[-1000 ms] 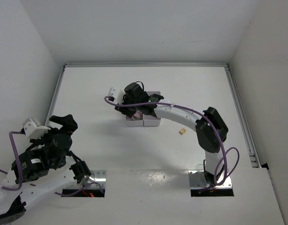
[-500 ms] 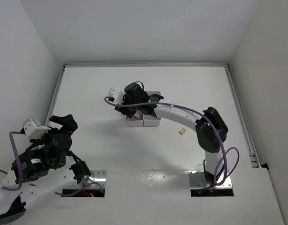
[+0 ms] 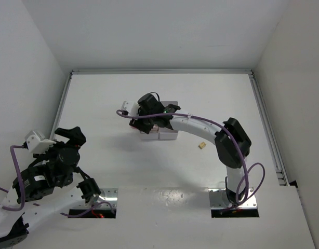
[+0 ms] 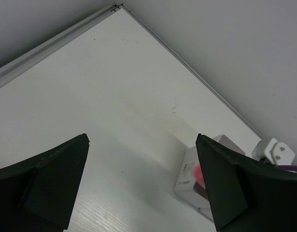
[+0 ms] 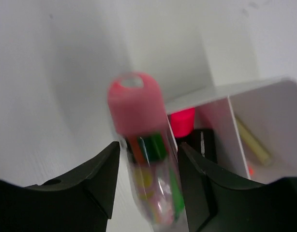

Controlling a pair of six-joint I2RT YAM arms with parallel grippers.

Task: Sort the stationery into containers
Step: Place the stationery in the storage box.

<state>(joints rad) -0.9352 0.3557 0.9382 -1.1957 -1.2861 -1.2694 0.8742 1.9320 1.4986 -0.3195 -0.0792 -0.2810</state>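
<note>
Judging against the overhead shot from a second ago, spotted just one change: far end of the right arm [image 3: 201, 126] slid a touch toward the lower right, tighter over the white tray [image 3: 170, 136] at mid-frame. No other movement: left arm [image 3: 50, 171] parked at lower left as before, beige bit [image 3: 201, 146] lying loose on the table [image 3: 97, 104] right of the tray, near it but not touching. Reads like lining up a drop rather than a finished one, so sorting not done yet, with at least that bit and the tube left to go.

Up close from the right wrist: right gripper [image 5: 148, 147] with a clear tube [image 5: 139, 111] between its fingers, pink cap pointing away, green, orange and yellow stuff packed inside. Hanging just beside the tray's outer wall, not over a compartment. Too blurry to call it pinched tight or already let loose, honestly can't tell.

Tray contents, same view: nearest compartment with a pink-tipped highlighter [image 5: 181, 120], black body below the tip. Next compartment toward the right edge with a thin yellow pen [image 5: 252, 141] and something orange under it, too fuzzy to name.

Left gripper [image 4: 142, 140] spread wide, holding nothing, aimed at bare table with the tray peeking in at lower right.
</note>
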